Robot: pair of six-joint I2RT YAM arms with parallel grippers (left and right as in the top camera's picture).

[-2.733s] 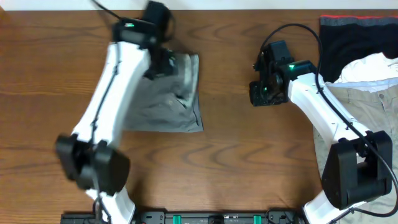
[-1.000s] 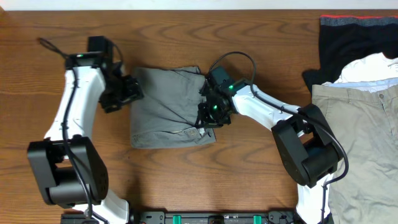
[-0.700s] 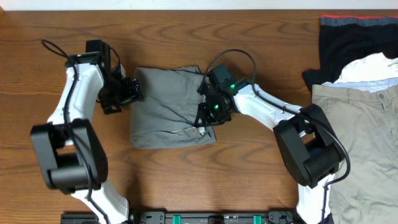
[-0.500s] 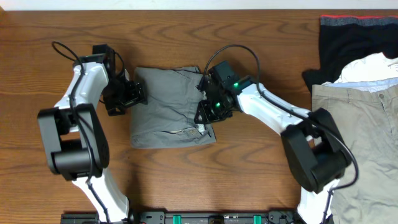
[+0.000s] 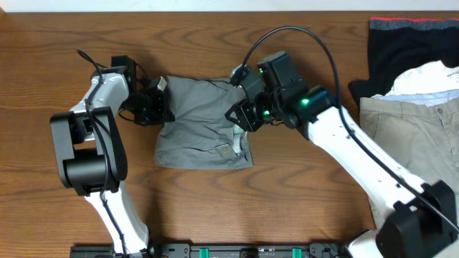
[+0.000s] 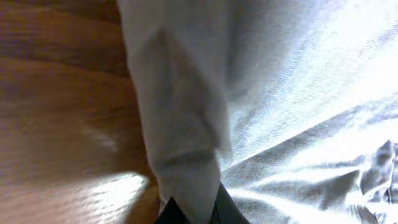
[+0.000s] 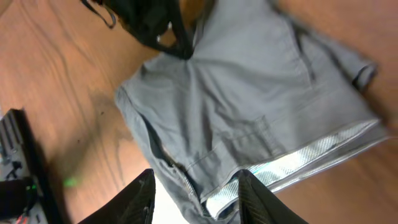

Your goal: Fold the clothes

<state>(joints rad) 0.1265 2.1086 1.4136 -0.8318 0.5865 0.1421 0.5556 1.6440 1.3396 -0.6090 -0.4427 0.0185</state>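
overhead shows the left gripper pinched shut on the left edge of the grey shorts; the right gripper hovers part-open over their right edge, holding nothing.

The shorts look blurry up close, and my left fingers are cut off below. The trousers run off the edge.
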